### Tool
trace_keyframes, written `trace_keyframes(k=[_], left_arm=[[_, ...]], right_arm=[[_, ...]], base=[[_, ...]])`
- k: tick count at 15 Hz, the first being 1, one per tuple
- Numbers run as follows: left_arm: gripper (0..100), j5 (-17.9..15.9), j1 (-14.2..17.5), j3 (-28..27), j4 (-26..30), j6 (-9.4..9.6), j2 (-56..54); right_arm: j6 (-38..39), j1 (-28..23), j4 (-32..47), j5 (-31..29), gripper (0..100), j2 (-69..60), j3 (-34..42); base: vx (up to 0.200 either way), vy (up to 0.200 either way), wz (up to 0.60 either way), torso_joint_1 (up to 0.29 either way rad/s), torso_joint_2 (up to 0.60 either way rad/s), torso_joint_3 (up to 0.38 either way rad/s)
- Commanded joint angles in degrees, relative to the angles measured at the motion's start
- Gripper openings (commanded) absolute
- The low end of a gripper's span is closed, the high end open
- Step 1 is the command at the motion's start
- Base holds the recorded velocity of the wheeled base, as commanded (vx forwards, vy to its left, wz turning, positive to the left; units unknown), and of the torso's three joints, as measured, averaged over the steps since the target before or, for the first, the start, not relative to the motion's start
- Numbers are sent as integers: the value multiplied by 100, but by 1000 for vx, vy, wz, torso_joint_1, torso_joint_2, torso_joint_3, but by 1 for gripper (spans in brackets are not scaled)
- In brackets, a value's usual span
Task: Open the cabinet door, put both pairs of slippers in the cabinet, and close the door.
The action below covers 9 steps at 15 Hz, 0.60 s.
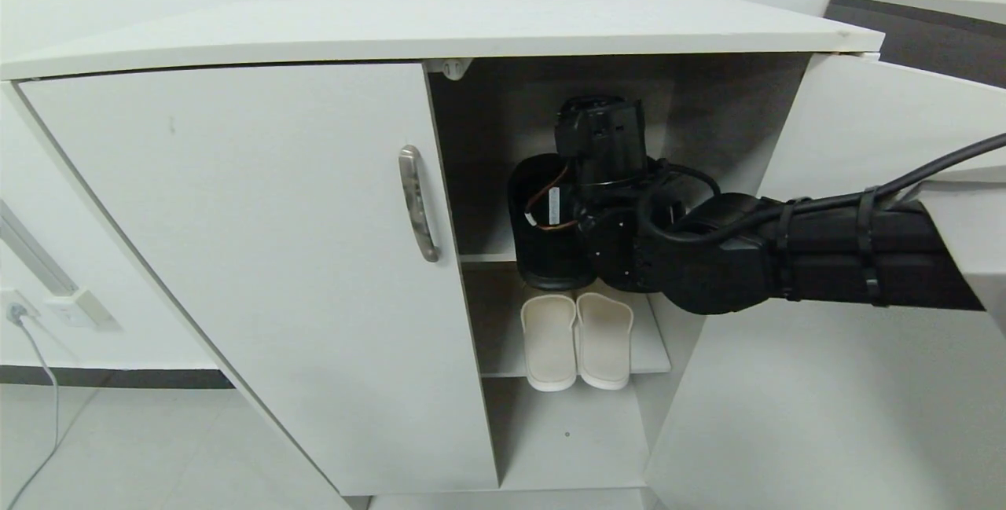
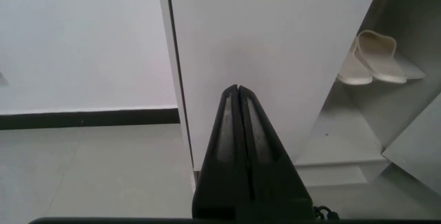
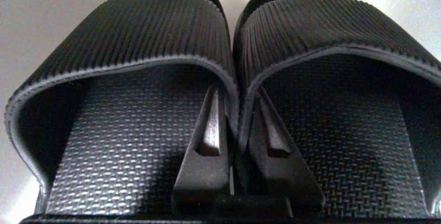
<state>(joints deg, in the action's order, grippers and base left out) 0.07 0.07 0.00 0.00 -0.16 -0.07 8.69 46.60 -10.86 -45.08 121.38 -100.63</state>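
1. The black slippers [image 3: 158,38] have ribbed straps and diamond-patterned footbeds, and sit pressed side by side.
2. The right gripper [image 3: 238,124] has one finger inside each slipper, pinching their two inner walls together.
3. The head view shows the pair held inside the open half of the white cabinet [image 1: 440,23], above the shelf [image 1: 652,353]. Their long axis stands nearly upright; whether the lower end touches the shelf is hard to tell.
4. The white slippers [image 1: 576,341] lie flat and side by side on the next shelf down. Their long axes run front to back, and the near ends stick out over the shelf's front edge.
5. The left door [image 1: 236,258], with a metal handle [image 1: 416,203], is shut; the right door [image 1: 864,125] is swung open.
6. The left gripper [image 2: 238,93] hangs outside before the shut door, fingers together, holding nothing.
7. Around the cabinet are a white wall, a pale floor, a dark baseboard and a wall socket [image 1: 16,312] with a cable.
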Motion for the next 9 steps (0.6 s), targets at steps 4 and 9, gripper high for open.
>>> trace_keyframes(k=[4,9], left_arm=[[0,1,1,-9,0,-2,7],[0,1,1,-9,0,-2,7]], right_arm=[[1,-152,163,70,0,325,-527],[1,-266,260,78,0,527,-800]], base=[[0,0,0,0,0,0],[0,0,0,0,0,0]])
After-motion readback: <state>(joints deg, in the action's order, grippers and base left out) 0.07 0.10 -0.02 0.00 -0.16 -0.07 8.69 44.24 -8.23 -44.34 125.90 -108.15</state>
